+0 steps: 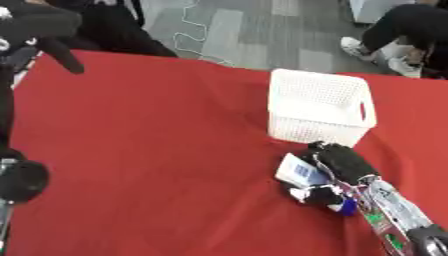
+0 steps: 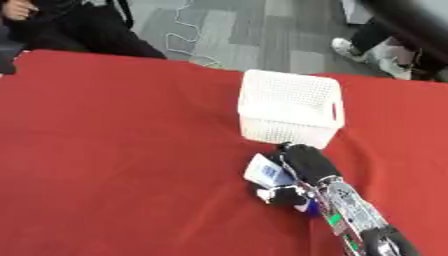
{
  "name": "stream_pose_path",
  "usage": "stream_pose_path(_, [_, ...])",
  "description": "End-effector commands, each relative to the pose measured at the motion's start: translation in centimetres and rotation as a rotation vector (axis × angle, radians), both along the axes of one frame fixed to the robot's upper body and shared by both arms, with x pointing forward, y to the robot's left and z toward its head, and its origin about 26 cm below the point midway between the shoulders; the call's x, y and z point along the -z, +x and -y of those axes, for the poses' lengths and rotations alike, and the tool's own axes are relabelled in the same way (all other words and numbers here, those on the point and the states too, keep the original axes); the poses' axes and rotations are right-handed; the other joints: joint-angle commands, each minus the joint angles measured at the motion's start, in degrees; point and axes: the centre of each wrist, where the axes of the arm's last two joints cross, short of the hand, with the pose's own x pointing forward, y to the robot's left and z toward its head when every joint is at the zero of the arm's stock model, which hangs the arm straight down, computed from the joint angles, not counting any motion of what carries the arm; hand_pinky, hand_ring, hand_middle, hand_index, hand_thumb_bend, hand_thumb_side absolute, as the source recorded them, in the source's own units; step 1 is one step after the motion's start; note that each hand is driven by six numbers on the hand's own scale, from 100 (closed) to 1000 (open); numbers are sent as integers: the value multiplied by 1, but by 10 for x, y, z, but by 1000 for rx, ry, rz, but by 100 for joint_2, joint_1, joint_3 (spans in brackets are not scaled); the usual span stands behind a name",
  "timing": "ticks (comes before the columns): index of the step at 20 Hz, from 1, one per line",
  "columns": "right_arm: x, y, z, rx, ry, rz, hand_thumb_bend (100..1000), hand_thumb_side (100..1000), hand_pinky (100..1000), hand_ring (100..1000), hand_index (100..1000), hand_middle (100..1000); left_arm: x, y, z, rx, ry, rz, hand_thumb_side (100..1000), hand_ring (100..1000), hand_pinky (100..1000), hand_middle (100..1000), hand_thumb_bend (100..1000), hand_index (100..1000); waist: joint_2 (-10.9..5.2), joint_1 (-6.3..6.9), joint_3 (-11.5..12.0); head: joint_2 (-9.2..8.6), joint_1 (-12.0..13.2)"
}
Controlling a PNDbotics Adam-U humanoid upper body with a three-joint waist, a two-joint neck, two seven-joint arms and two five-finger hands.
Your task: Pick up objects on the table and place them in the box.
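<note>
White packet (image 1: pixel 298 170) is pinched by the curled right hand (image 1: pixel 337 165) just beside the white basket (image 1: pixel 319 106); the left hand is raised and partly open.

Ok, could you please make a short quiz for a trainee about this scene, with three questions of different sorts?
1. True or false: the white basket stands on the red tablecloth.
2. Which hand is at the white card with blue print? A) the left hand B) the right hand C) a person's bare hand
3. Fill in: the card lies just in front of the ___, on the near side.

Key
1. True.
2. B. The right hand is over the card, its fingers curled at it; I cannot tell whether the card is lifted. The left hand is up at the far left corner.
3. Basket.
</note>
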Motion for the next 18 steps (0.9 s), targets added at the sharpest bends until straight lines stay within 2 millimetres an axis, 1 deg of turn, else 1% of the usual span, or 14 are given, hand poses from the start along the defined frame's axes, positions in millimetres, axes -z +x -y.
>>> stream_pose_path(1, [13,-5,8,11,-45,-66,449,574,100,306,647,507,-9,-1,0,11,7,32,1000,429,644,669,565,797,-14,6,7,-19,44])
stream_pose_path(2, [14,-5,8,10,-48,-70,449,574,100,306,647,507,-9,-1,0,11,7,33,1000,429,644,669,565,797,-14,6,8,-19,45])
stream_pose_path(3, [15,-5,8,8,-51,-77,420,561,100,299,652,503,-9,-1,0,12,7,33,1000,430,644,669,566,797,-14,5,9,-19,46])
stream_pose_path(6, [16,-5,8,3,-55,-85,409,551,100,276,651,479,-10,-1,0,12,6,34,1000,430,644,669,566,797,-13,4,11,-19,48])
stream_pose_path(7, [16,-5,8,0,-55,-83,357,553,100,263,638,472,-10,-1,0,12,7,34,1000,430,644,669,566,797,-13,4,11,-19,48])
stream_pose_path(8, [17,-5,8,-3,-55,-81,347,553,100,256,632,468,-10,-1,0,12,7,34,1000,430,644,669,566,797,-13,4,11,-19,48])
stream_pose_path(9, [17,-5,8,-6,-54,-76,296,570,100,217,601,452,-10,-1,0,12,7,34,1000,429,644,669,566,797,-13,4,11,-19,49])
stream_pose_path(10, [17,-5,8,-7,-51,-71,303,566,100,224,605,453,-10,-1,0,12,7,34,1000,429,644,669,566,797,-13,4,11,-19,50])
stream_pose_path(11, [17,-5,8,-8,-47,-61,242,621,100,157,559,422,-10,-1,0,12,7,34,1000,430,644,669,567,797,-13,4,11,-19,52])
stream_pose_path(12, [18,-6,8,-9,-42,-51,253,608,100,164,565,426,-10,-1,0,12,7,34,1000,430,644,669,566,797,-13,4,11,-19,52])
stream_pose_path(13, [17,-6,8,-11,-36,-36,184,673,100,105,508,379,-10,-1,0,12,7,34,1000,429,645,669,566,797,-13,4,11,-19,52])
stream_pose_path(16, [18,-6,8,-19,-14,-7,161,716,100,100,478,336,-10,-1,0,12,7,34,1000,430,645,669,565,797,-14,3,14,-19,47])
stream_pose_path(17, [18,-6,7,-25,-1,6,142,751,100,100,444,276,-10,-1,0,12,7,34,1000,429,645,669,565,797,-14,3,16,-19,49])
stream_pose_path(18, [17,-6,7,-30,17,21,142,750,100,100,447,282,-10,-1,0,12,8,35,1000,429,645,669,565,797,-14,2,16,-19,52])
